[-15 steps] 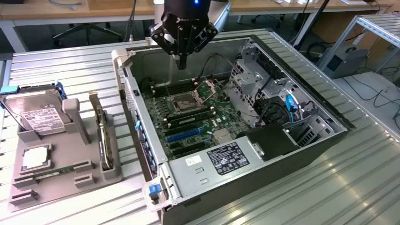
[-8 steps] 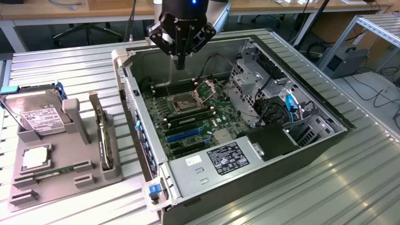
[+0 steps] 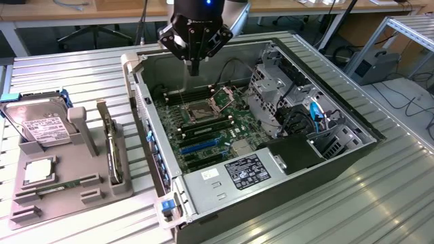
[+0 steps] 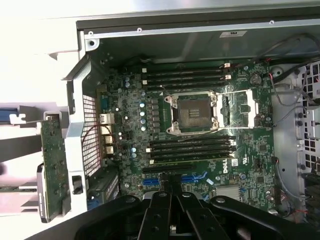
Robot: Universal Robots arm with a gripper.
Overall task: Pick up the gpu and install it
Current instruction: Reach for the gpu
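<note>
Green gpu (image 3: 114, 152) stands on edge in the grey holder (image 3: 61, 198), just off the exterior view's left of the open computer case (image 3: 291, 198), so not in yet. The gripper (image 3: 194, 68) hangs over the motherboard (image 3: 234, 114), fingers pinched together, empty.

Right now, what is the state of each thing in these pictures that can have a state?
gripper: shut, empty, above the open computer case.
gpu: upright in the grey holder, outside the case, not installed.
computer case: lying on its side, open.
CPU socket: cover open, empty.
hard drive: leaning in the holder.
</note>
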